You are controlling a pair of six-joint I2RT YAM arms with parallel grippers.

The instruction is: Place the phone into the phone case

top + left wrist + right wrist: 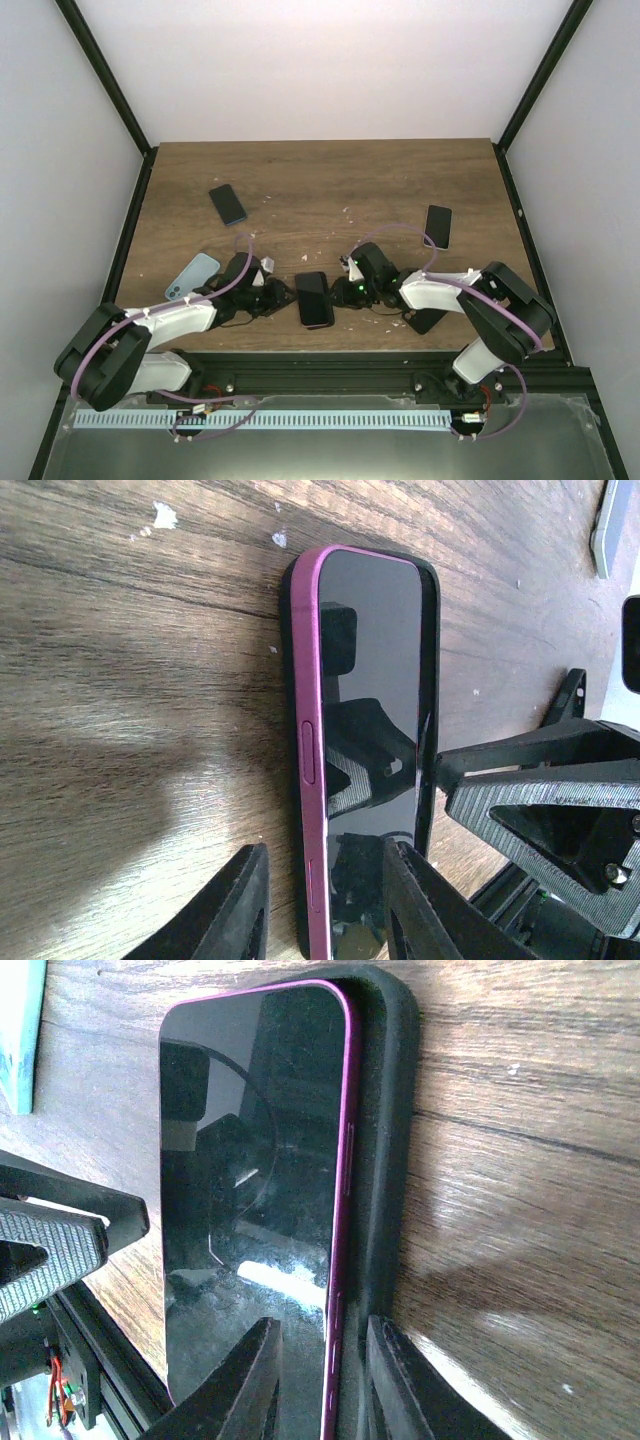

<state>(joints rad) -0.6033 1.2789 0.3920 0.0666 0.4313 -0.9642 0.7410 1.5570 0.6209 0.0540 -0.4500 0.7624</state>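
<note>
Purple phone (313,298) lay screen up on the black case (385,1110) at the front of the table (330,190). Left gripper (325,880) and right gripper (325,1345) stood slightly open astride its long sides, clamping nothing. Farther back lay a blue phone (227,204) and a black phone (438,226).

Brown wood-grain tabletop (320,180). Lower centre of the frame, near the front edge: black phone case (327,322) flat on the wood, magenta phone (314,298) on it, screen up. Upper left: dark blue phone (228,204). Left: light blue item (192,276), phone-shaped, angled. Right: black phone (438,226). White specks (310,243) scattered mid-frame.
</note>
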